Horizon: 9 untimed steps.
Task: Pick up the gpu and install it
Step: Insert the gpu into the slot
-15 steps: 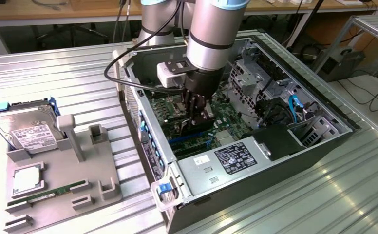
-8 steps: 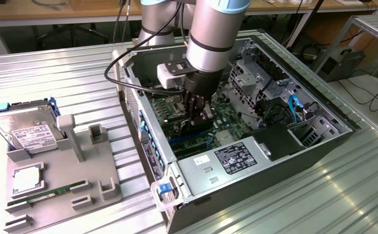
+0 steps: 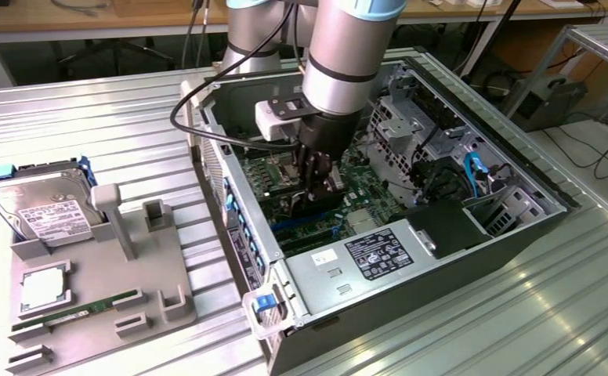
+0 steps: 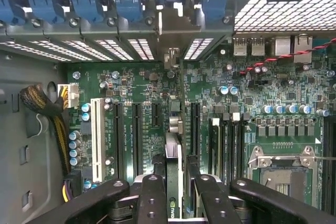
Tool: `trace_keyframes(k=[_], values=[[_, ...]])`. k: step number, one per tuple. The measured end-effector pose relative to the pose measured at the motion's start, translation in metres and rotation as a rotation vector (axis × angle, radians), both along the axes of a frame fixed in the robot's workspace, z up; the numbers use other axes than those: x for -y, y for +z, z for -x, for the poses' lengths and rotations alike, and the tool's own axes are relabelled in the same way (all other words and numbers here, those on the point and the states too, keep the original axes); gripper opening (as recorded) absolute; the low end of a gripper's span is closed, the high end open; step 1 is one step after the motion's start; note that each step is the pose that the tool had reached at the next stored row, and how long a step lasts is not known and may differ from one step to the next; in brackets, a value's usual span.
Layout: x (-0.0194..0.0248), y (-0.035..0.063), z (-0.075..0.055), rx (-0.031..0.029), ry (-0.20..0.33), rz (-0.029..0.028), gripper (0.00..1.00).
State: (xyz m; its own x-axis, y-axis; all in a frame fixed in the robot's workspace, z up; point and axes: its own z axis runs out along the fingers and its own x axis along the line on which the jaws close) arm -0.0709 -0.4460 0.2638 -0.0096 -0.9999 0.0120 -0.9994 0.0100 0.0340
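Wrist view put the pincer (image 4: 174, 195) nearest, its black fingers (image 4: 152, 198) part-closed on either side of the gpu (image 4: 174, 174), which it held edge-on, so that the card showed as a thin upright strip running away from the camera. Just beyond, the card's far end lined up with its silver end bracket (image 4: 171, 59), which stood at the rear slot opening among the blue retention clips (image 4: 89, 1). To either side of the card lay the long black expansion slots (image 4: 137, 135) of the green motherboard (image 4: 262, 87), and whether the card's edge had seated in its slot could not be told, since the card itself hid the contact. In the exterior view the pincer (image 3: 318, 188) stood deep inside the open computer case (image 3: 513, 235), which lay on the slatted bench (image 3: 95, 117); well apart, on the grey holder (image 3: 106, 305), sat a hard drive (image 3: 43, 211) and a RAM stick (image 3: 74, 307). Doing this step well seemed to mean keeping the card square to the board, its bracket inside the rear opening, and pressing evenly along its length, not at one end; any tilt risked jamming the edge against the slot wall or bending the bracket.
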Motion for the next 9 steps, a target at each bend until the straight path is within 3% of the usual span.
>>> trace_keyframes(k=[6,9], values=[[0.0,0.0018,-0.0002,0.0009,-0.002,-0.0001,0.26],[0.0,0.0014,0.0006,0.0068,-0.002,0.0008,0.26]])
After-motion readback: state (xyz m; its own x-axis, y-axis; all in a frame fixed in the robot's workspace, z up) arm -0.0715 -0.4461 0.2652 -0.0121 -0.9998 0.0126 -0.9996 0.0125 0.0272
